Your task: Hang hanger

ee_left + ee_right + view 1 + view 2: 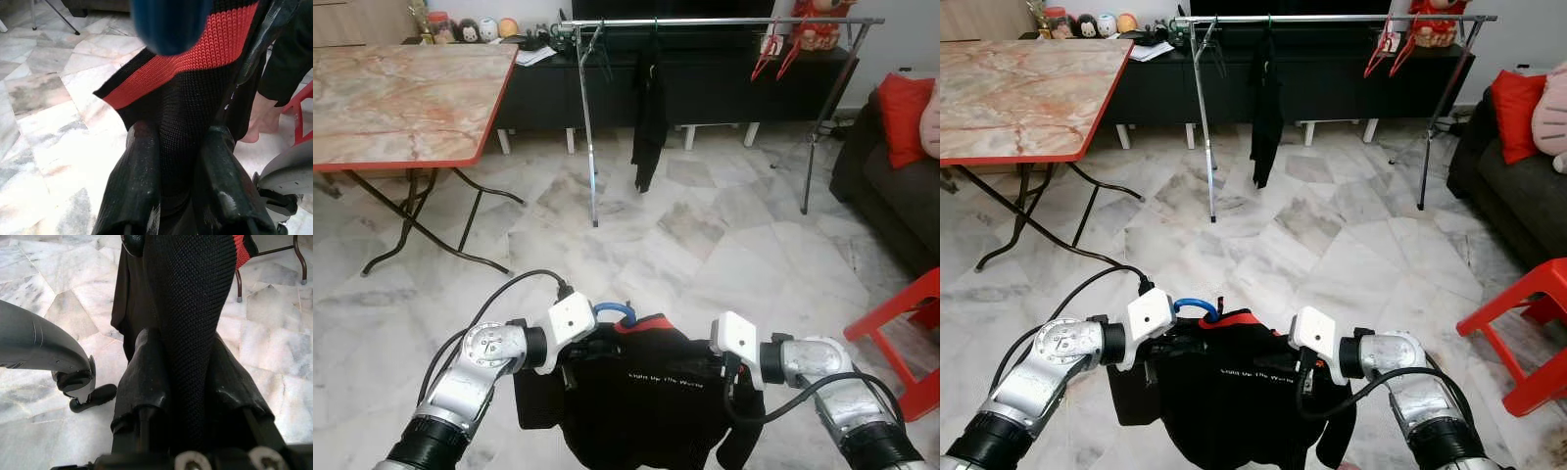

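A black shirt (pixel 641 392) with a red collar hangs on a blue hanger (pixel 615 311), held low in front of me between both arms. My left gripper (pixel 579 351) is shut on the shirt's left shoulder, and the left wrist view shows both fingers (pixel 142 186) pinching the black knit (pixel 195 98) below the blue hook (pixel 168 24). On the other shoulder my right gripper (pixel 726 377) is shut too, clamped on cloth (pixel 195 293) in its wrist view. A silver clothes rack (pixel 705 21) stands a few steps ahead across the marble floor.
On the rack hang a black garment (pixel 649 117) and red hangers (pixel 773 54). A marble-topped folding table (pixel 401 98) is at the left. A dark sofa (pixel 891 166) and a red stool (pixel 911 333) are at the right. A person's bare foot (pixel 257 117) stands close by.
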`<state>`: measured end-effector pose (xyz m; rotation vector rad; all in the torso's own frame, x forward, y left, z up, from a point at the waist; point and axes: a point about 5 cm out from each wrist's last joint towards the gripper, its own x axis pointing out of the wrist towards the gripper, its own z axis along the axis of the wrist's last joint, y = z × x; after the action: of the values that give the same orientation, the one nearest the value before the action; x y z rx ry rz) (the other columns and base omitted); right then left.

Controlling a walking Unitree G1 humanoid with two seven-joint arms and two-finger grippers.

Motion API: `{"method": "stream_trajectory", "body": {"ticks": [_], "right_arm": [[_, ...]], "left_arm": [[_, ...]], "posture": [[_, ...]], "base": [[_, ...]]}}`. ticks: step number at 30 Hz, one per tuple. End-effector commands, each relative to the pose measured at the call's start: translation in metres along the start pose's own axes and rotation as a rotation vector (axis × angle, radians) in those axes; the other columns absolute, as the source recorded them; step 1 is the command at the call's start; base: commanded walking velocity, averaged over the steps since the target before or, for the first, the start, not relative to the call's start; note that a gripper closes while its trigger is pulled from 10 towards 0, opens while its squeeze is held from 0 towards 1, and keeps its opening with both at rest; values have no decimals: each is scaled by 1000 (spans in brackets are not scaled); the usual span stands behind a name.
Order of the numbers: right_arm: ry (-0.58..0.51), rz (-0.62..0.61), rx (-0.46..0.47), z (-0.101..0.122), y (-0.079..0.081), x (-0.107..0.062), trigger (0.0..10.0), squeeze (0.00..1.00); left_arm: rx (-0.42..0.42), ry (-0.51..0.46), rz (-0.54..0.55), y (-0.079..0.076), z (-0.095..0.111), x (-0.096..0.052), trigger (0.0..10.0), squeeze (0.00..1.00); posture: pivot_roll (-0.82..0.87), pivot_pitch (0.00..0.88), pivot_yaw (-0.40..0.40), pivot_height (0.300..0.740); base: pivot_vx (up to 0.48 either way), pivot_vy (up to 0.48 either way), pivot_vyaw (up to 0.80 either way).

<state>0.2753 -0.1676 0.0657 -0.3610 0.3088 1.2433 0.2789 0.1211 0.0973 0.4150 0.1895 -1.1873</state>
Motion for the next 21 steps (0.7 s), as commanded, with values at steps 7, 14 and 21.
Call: {"method": "stream_trajectory", "body": {"ticks": [7, 14, 21], "right_arm": [[-127, -9, -90, 34, -11, 10, 10000, 0], [-130, -5, -92, 35, -12, 10, 10000, 0], [-151, 9, -96, 41, -13, 10, 10000, 0]], "left_arm": [[-32, -55, -88, -12, 8, 7, 10000, 1000], [-32, -54, -101, -12, 8, 5, 10000, 1000], [-37, -54, -63, -7, 6, 5, 10000, 0]], "posture": [[-30, 0, -52, 740], [-29, 0, -52, 740], [-31, 0, -52, 740]], "base": [[0, 0, 0], [0, 0, 0], [0, 0, 0]]}}
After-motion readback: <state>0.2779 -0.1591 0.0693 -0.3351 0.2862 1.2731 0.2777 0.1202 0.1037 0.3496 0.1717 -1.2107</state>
